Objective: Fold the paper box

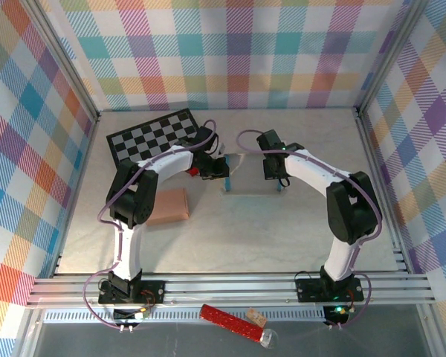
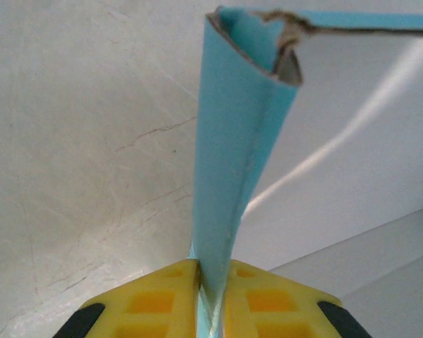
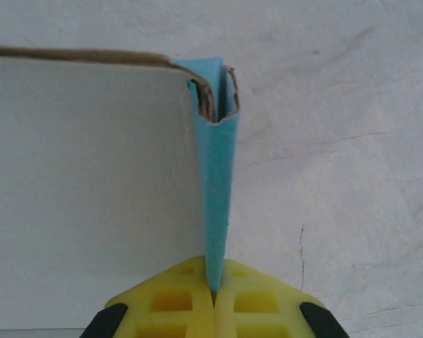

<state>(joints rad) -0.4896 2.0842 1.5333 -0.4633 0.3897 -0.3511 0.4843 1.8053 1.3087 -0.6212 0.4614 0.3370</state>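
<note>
The left gripper has its yellow jaws drawn narrow on a blue flap of the paper box, and the flap runs up the centre of the left wrist frame. The right gripper is pinched tight on the opposite flap. In the top view the box sits mid-frame on the table, between both grippers. A checkered mat lies to its upper left and a tan block to its lower left.

Box btwn L hand, R hand
</note>
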